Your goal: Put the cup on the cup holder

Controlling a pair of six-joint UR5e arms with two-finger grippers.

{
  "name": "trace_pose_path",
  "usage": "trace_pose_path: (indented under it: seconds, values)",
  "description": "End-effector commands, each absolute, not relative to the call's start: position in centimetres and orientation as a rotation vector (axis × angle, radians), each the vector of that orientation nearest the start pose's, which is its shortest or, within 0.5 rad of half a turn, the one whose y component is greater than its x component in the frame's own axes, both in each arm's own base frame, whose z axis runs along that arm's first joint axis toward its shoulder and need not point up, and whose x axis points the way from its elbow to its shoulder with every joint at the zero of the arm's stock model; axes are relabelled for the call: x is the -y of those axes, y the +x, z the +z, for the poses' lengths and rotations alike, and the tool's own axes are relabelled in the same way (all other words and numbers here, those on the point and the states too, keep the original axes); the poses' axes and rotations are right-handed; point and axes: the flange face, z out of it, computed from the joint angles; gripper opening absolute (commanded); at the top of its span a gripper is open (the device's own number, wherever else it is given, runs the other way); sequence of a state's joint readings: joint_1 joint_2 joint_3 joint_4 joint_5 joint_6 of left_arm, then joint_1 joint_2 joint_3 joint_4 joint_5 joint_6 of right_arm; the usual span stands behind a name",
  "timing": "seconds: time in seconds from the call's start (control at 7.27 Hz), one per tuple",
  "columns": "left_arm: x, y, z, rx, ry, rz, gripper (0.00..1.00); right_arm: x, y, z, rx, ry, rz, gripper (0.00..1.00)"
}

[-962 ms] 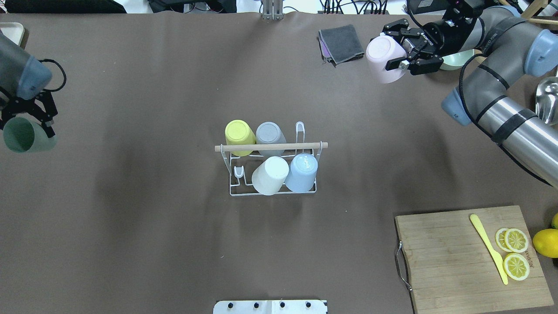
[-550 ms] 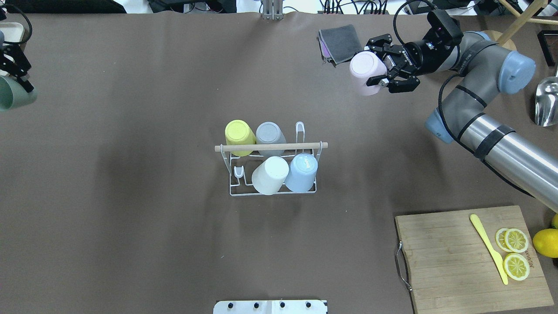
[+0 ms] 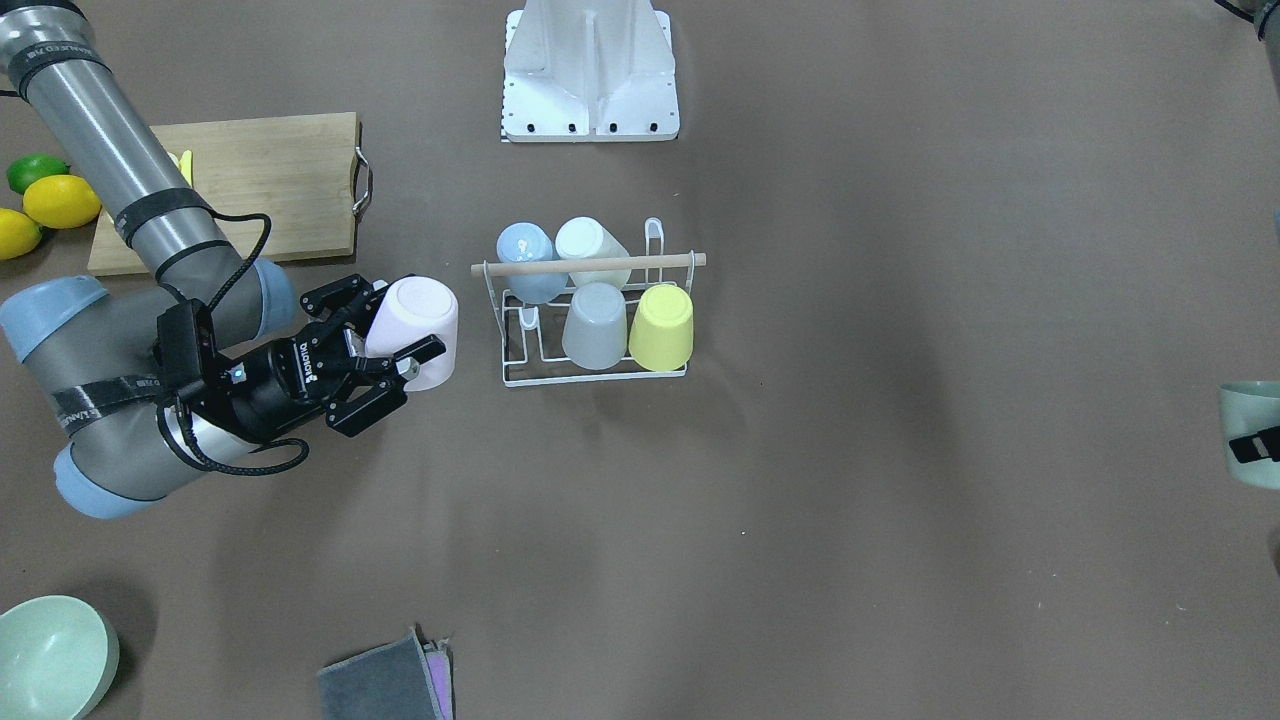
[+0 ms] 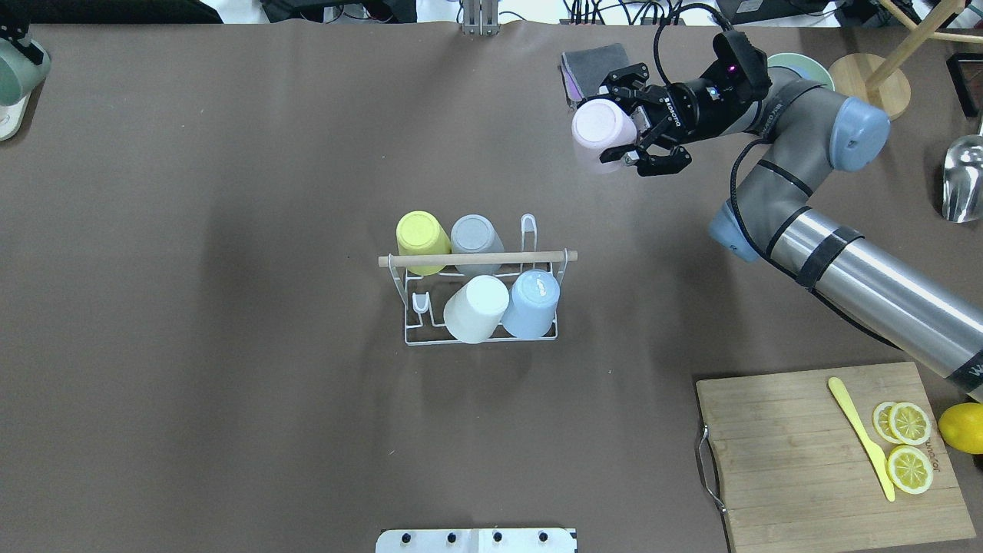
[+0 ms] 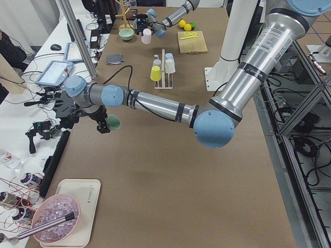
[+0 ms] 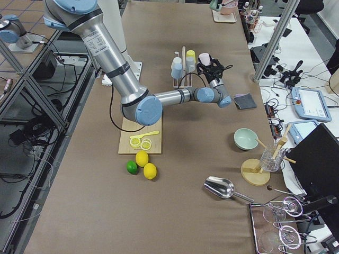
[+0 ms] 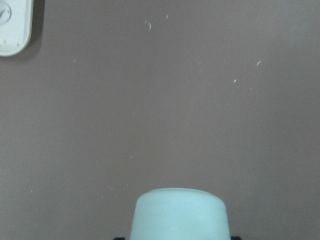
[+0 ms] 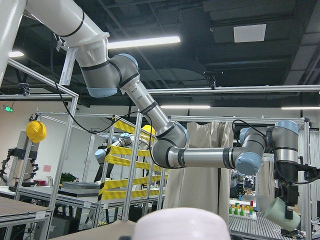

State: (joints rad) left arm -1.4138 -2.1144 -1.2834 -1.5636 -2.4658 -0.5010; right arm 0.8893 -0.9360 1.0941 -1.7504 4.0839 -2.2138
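Your desk is brown all over, and the cup holder stands right in the middle of it. On the robot's right, close to its side, a wooden cutting board lies flat, with two lemons and a lime just beside its outer edge. Over on the far side you've got a folded grey cloth, a pale green bowl near it, then a round wooden stand and a metal scoop. The white base plate sits at the robot's edge.
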Motion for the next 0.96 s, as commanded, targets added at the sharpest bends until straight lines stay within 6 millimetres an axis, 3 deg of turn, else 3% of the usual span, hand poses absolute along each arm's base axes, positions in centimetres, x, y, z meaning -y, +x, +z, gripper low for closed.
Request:
trace_pose_path:
  seconds: [0.0, 0.14, 0.41, 0.83]
  values:
    - [71.7, 5.0, 40.6, -0.945, 0.273, -0.336, 0.00, 60.8, -43.9, 35.4, -2.176, -2.129, 0.979, 0.33]
    - [71.8, 6.4, 38.5, -0.967, 0.437, -0.405, 0.00, 61.4, -45.0, 35.2, -2.148, -2.157, 0.979, 0.33]
    - [71.0, 9.2, 33.9, -1.050, 0.781, -0.543, 0.00, 60.0, -47.4, 35.0, -2.155, -2.126, 0.981, 0.34]
    - [62.8, 11.8, 27.5, -1.162, 1.270, -0.680, 0.00, 58.9, -49.3, 33.8, -2.167, -2.092, 0.977, 0.34]
